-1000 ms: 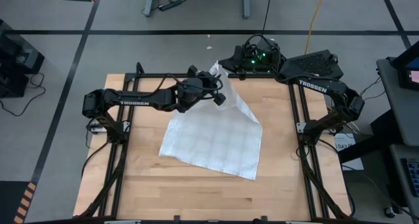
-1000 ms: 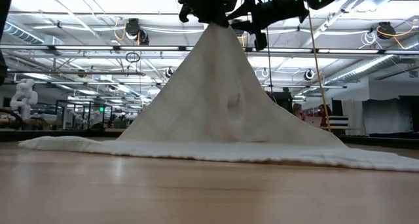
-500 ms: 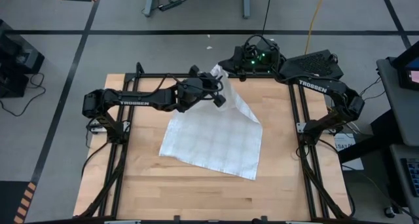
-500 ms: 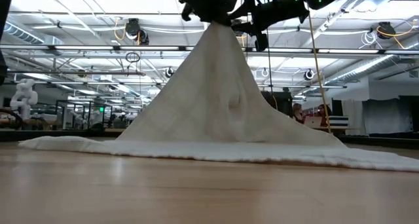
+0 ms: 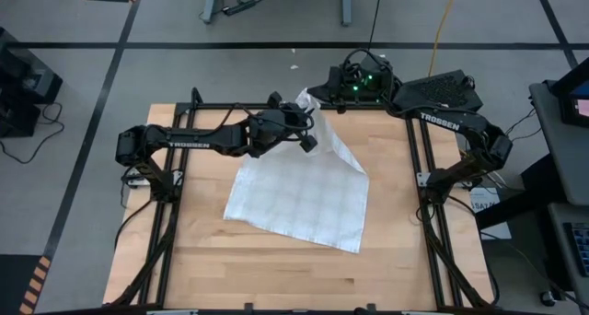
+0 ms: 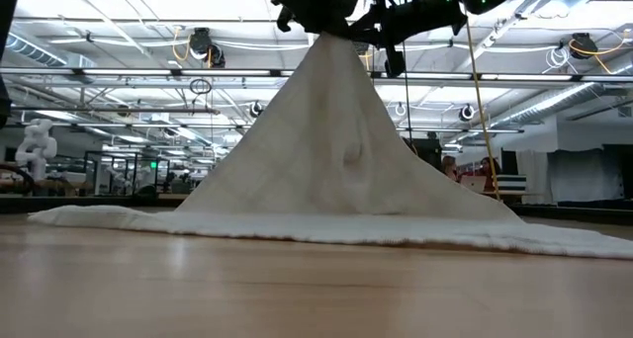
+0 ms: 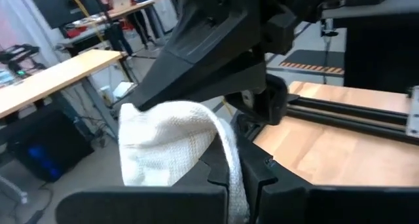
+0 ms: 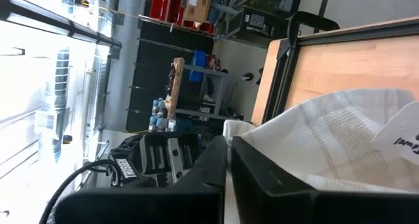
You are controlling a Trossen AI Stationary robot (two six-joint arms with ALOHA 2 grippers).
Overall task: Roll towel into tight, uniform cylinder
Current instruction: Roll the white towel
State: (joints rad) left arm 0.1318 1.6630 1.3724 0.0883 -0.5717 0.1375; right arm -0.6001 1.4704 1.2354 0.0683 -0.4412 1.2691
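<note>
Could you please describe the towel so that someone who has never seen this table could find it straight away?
Start with the wooden table and look at its middle, between the two dark arms. There lies the towel, a thin white cloth with a faint checked grid. One far corner is pulled up into a peak, pinched by the left gripper and the right gripper; the rest lies flat.

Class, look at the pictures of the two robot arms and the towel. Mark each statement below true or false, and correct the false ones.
1. The towel lies flat on the table. False: one corner is lifted into a peak.
2. The left gripper is shut on the towel's raised corner. True.
3. The towel is rolled into a cylinder. False: it is spread out, unrolled.
4. The right gripper is shut on the towel. True.
5. The towel is plain red. False: white with a faint checked grid.
</note>
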